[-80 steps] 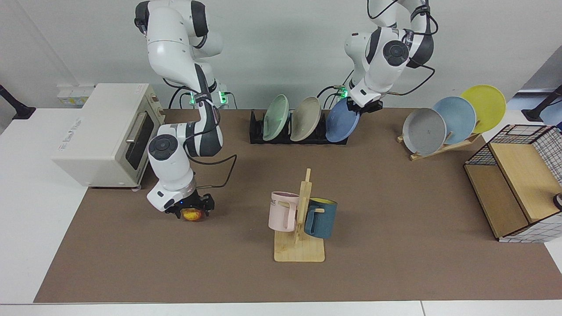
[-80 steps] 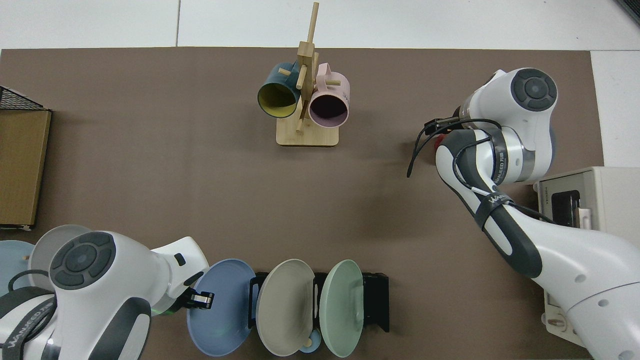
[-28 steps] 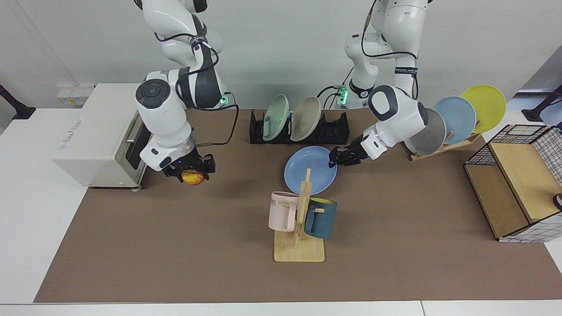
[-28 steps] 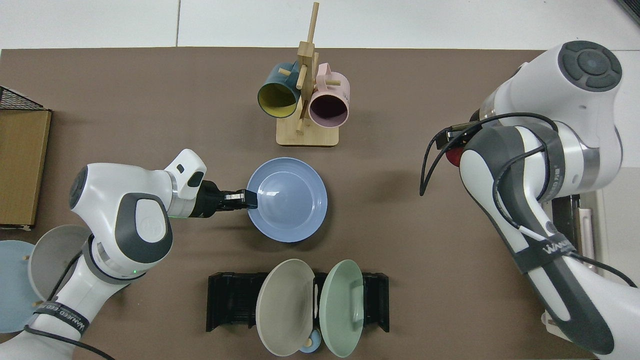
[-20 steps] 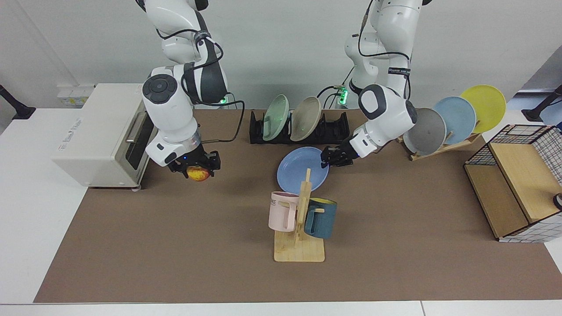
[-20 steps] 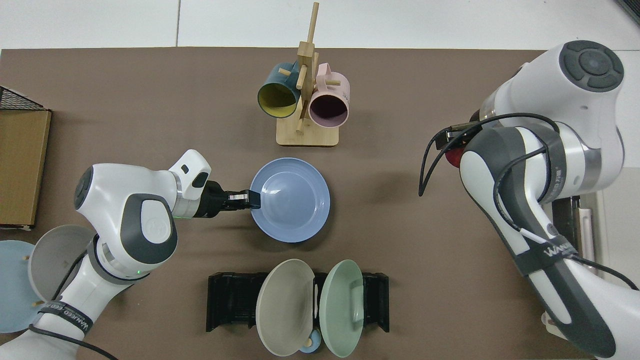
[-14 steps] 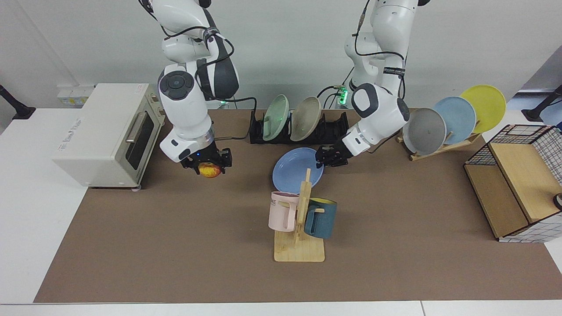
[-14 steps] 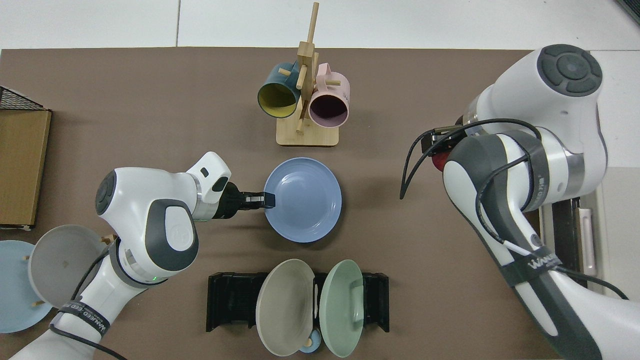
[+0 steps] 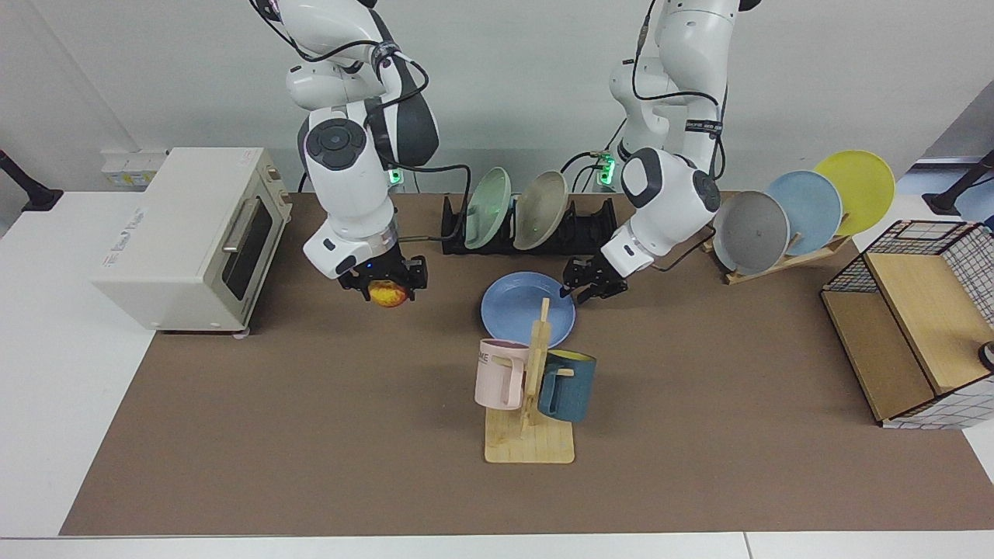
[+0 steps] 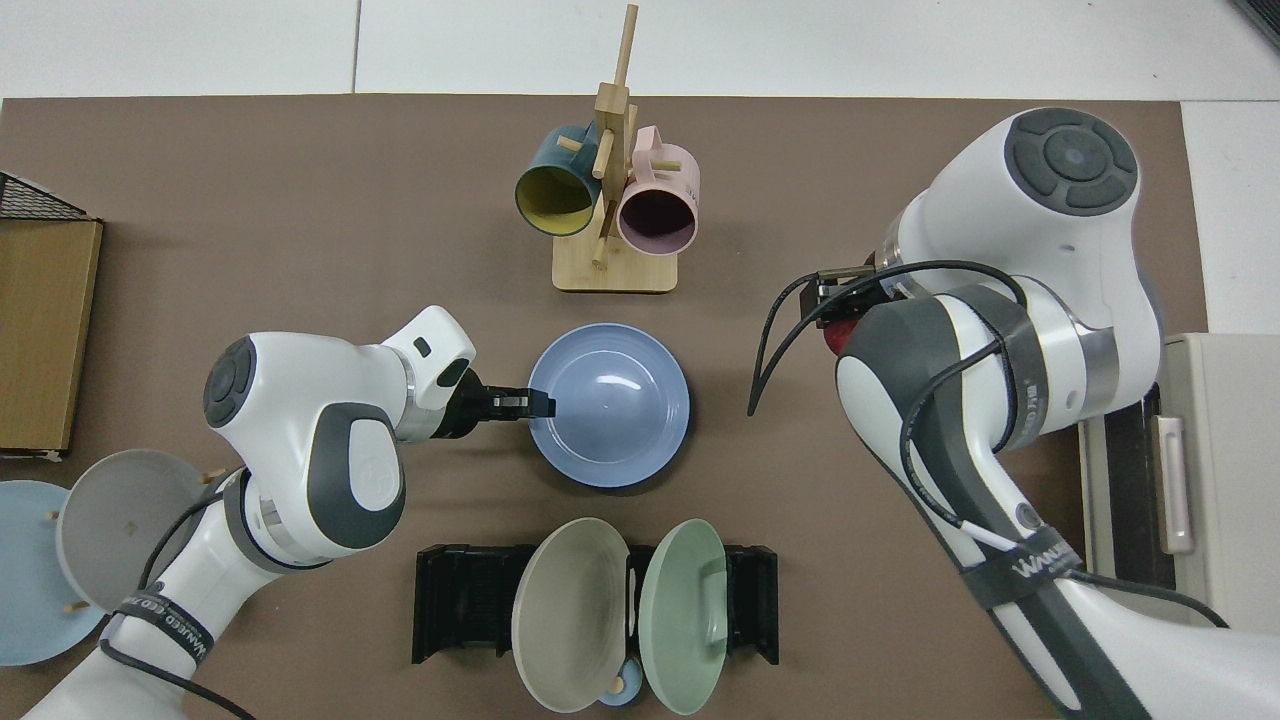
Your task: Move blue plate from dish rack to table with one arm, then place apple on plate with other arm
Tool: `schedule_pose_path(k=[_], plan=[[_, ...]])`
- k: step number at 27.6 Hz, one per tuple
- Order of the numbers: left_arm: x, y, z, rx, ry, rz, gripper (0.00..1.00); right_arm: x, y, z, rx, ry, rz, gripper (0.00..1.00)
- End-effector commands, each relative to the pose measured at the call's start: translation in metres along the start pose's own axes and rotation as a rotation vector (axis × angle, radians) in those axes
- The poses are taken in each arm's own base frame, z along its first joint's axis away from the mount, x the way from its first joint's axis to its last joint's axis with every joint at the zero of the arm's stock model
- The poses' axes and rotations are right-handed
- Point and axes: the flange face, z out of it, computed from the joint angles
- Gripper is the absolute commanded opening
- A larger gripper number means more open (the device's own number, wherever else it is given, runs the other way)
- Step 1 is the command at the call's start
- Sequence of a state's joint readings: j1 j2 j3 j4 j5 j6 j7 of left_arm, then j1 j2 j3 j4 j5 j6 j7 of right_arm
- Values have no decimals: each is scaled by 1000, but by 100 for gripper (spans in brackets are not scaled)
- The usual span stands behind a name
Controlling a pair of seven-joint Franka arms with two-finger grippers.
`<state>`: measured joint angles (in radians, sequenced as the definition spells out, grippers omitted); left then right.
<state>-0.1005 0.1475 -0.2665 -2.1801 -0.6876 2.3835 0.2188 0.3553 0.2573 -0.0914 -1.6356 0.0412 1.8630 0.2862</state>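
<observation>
Periwinkle, the one blue plate (image 9: 528, 310) lies on the table (image 9: 699, 435), its rim being released by the left gripper (image 9: 582, 286); the right gripper (image 9: 386, 288) clasps one apple (image 9: 388, 294) aloft. From above, the dish rack (image 10: 465, 604) holds two plates; the mug stand (image 10: 613, 262) carries two mugs.
</observation>
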Motion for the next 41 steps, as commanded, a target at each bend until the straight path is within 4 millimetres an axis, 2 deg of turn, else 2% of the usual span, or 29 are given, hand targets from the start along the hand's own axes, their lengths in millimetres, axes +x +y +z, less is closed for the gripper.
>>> schedule_pose_path(k=[1,3,7,11,14,18,19,20,22,24,29,31,33,38,41], plan=[[0,3,-4,41,6,2,56,-12,-20,0,27,7,47,16],[3,0,-12,62,14,-4,57,-16,-32,1,30,18,55,16],[4,1,-49,153,-1,22,57,-24,-58,9,35,29,78,16],[14,5,-111,257,-64,63,57,-31,-77,14,38,36,84,16],[24,14,-167,374,-111,93,57,-37,-92,18,39,36,80,16],[25,32,-215,451,-156,110,58,-50,-129,29,42,40,63,15],[24,36,-224,464,-161,113,62,-54,-140,36,40,36,61,15],[23,40,-233,480,-163,118,71,-57,-147,39,41,37,64,14],[20,42,-248,528,-166,128,98,-65,-165,43,39,36,65,13],[17,45,-266,563,-145,128,98,-74,-184,52,26,30,46,13],[13,51,-296,569,-142,114,99,-74,-210,72,20,28,64,13],[14,56,-307,566,-143,113,99,-69,-221,89,9,24,75,13],[14,57,-308,562,-148,111,99,-63,-227,108,10,30,78,13],[14,59,-310,550,-129,117,99,-60,-231,128,16,34,85,13],[12,54,-312,550,-133,107,100,-57,-233,133,29,47,88,13]])
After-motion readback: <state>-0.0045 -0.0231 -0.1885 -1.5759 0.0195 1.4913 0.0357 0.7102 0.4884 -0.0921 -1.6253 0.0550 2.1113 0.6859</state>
